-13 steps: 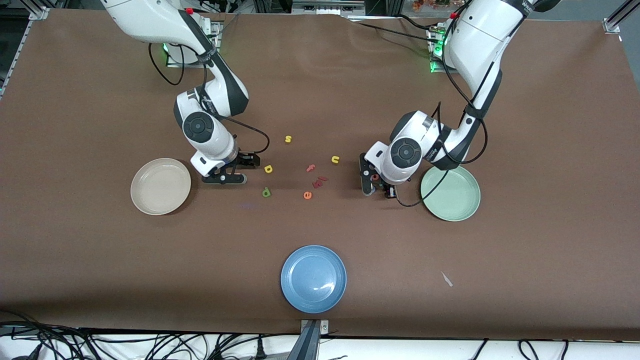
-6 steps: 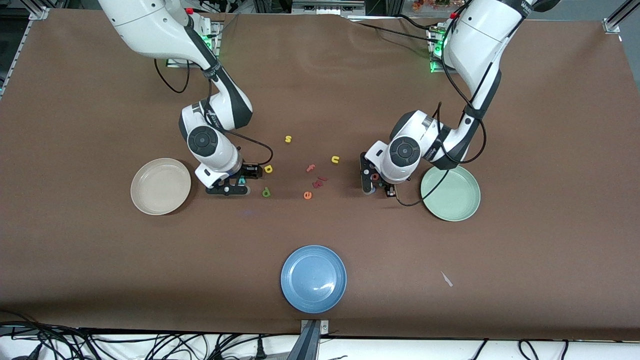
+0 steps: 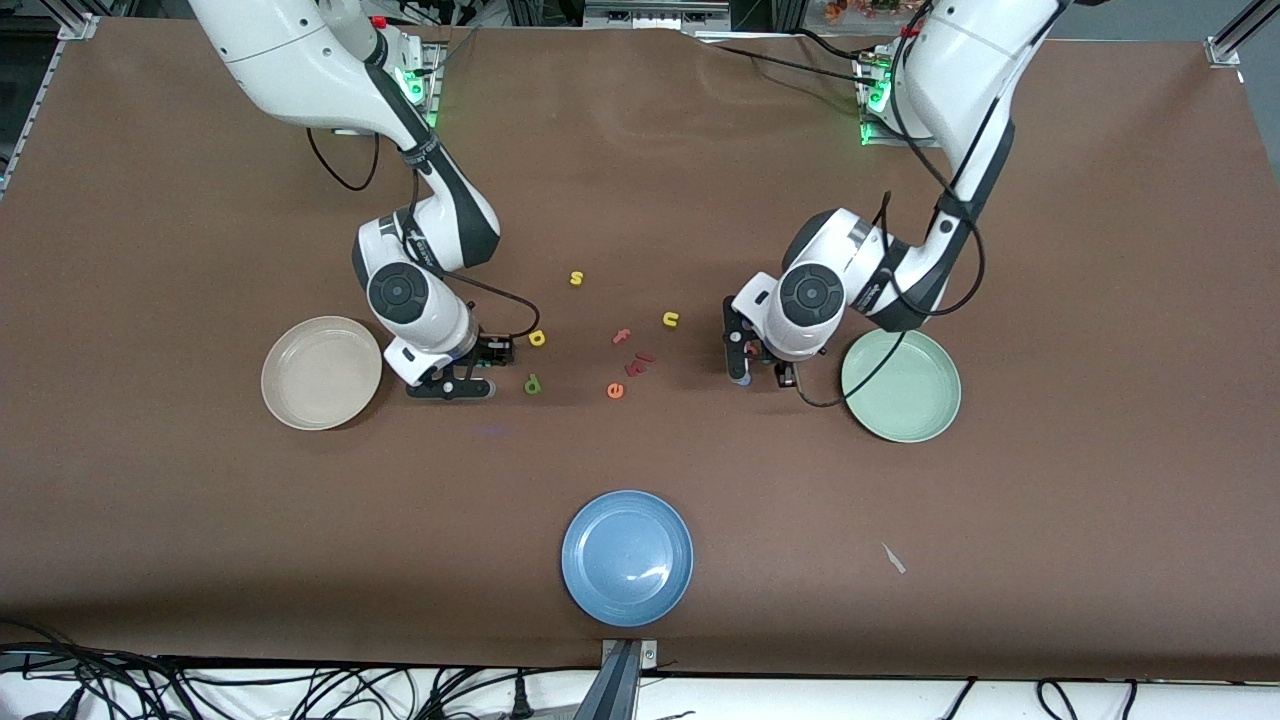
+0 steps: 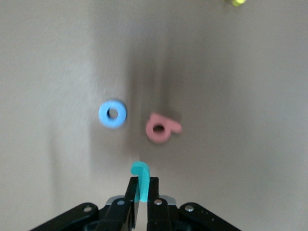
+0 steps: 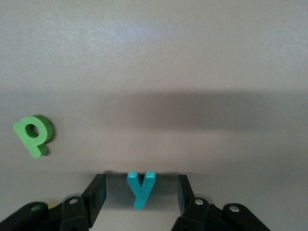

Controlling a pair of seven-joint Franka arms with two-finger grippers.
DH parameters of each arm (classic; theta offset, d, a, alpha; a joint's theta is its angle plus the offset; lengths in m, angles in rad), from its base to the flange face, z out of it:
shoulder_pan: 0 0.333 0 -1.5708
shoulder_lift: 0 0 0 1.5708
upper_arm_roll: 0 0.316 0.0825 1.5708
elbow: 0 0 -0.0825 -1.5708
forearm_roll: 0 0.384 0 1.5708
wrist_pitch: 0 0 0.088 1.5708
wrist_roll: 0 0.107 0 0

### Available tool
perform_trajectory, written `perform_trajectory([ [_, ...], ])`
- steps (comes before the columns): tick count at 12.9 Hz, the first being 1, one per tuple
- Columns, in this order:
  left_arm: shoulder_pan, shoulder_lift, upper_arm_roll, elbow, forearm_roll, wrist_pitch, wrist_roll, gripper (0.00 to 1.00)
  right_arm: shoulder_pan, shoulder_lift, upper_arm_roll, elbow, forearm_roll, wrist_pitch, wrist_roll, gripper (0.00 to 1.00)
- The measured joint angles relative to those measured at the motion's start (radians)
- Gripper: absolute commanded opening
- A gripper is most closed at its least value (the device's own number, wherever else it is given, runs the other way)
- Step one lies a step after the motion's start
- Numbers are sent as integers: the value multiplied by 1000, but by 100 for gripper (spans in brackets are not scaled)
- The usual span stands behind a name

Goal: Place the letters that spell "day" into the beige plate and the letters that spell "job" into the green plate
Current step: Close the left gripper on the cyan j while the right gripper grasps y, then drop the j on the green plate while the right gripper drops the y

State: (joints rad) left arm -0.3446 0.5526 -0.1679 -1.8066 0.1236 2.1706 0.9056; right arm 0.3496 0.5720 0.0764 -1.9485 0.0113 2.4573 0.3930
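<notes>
Beige plate (image 3: 321, 372): well in from the tabletop (image 3: 640, 150) edge, just beside right tool (image 3: 476, 368). Right tool: fingers stood apart around teal y (image 5: 140, 190), gaps both sides; green d (image 3: 533, 384) near. Left tool (image 3: 745, 362): clenched on teal j (image 4: 140, 177); blue o (image 4: 112, 114) and pink b (image 4: 161, 128) lay near it, green plate (image 3: 901, 386) beside.

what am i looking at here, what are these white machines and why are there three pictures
They are two robot arms standing at a brown table. The wide picture looks down from across the table; the other two come from a camera on each arm's wrist. On the table lie small foam letters and three plates: a beige plate, a green plate and a blue plate. The left gripper is shut on a teal j, near a blue o and a pink b. The right gripper is open, its fingers either side of a teal y, beside a green d.
</notes>
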Motion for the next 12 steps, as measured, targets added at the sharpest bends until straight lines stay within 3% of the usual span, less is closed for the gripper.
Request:
perform_trajectory([
  [3, 53, -83, 14, 1, 35, -123, 8, 0, -4, 1, 0, 0, 0, -1, -3, 38],
  [8, 209, -67, 14, -13, 169, -98, 55, 1, -5, 2, 0, 1, 0, -3, 0, 0],
  [9, 222, -54, 15, -16, 186, -76, 55, 17, -5, 2, 0, 2, 0, -3, 0, 0],
  [11, 255, -23, 14, -20, 190, -40, 55, 100, -5, 2, 0, 4, 0, -6, 4, 0],
  [12, 268, -13, 14, -20, 190, -29, 56, 100, -5, 3, 1, 17, 0, -30, 5, 0],
])
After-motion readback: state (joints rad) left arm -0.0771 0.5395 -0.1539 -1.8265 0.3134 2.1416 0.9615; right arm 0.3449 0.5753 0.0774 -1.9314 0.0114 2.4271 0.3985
